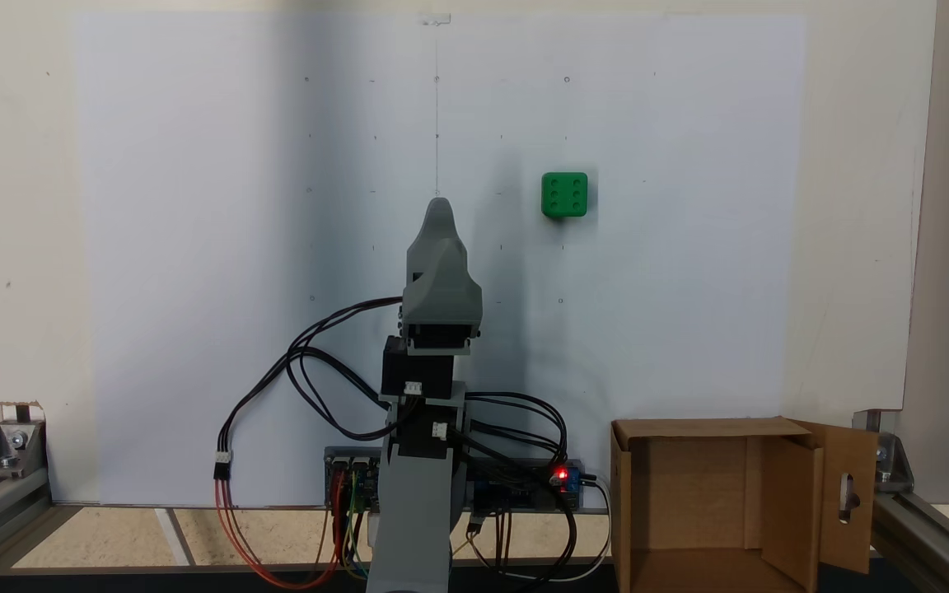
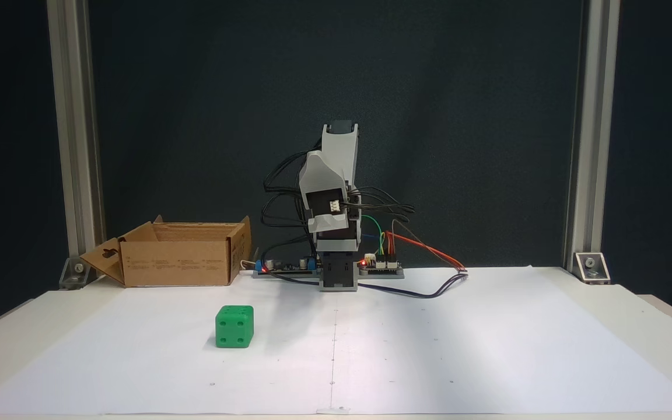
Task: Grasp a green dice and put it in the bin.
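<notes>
Arm's folded up over its base, and the hand (image 1: pixel 438 206) looks pressed together, holding nothing. The green dice (image 1: pixel 564 195) sits alone on the white surface (image 1: pixel 194 247), well away from the bin (image 1: pixel 713 502) beside the base. I'd spread the fingers wide and come down square over the dice's flat sides.

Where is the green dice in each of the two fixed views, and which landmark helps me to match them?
Fixed view from above: the dice lies right of centre in the upper half, on the white paper, six pips up.
Fixed view from the front: the dice lies left of centre in the lower half, on the paper.
Shared landmark: the box, on the same side of the arm as the dice.
</notes>
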